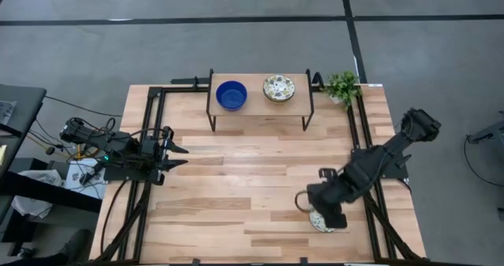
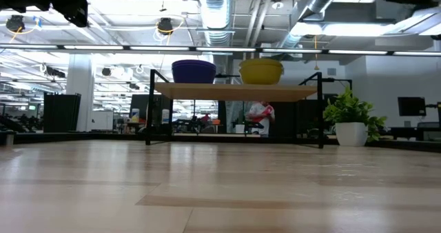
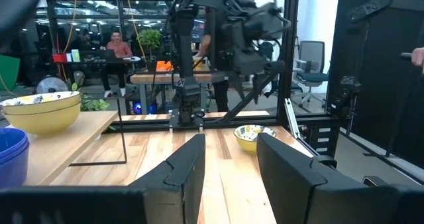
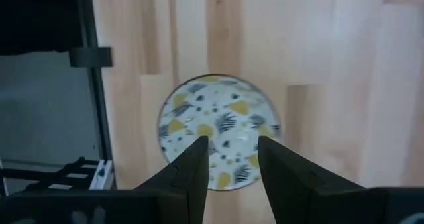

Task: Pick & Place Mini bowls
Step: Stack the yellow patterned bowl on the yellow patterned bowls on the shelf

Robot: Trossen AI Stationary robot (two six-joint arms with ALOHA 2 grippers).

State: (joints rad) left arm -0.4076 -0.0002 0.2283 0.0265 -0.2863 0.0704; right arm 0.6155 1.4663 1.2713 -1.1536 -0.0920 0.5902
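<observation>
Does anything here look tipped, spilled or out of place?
Nothing stands out. The blue bowl and a patterned bowl sit upright on the shelf; another patterned bowl lies flat on the table under the right end effector.

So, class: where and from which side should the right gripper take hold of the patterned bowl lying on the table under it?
By the rim, from straight above. The patterned bowl sits upright and shallow on the table, so only its thin edge offers a hold. The right gripper hovers over it, fingers open; one finger should go inside the rim, one outside.
</observation>
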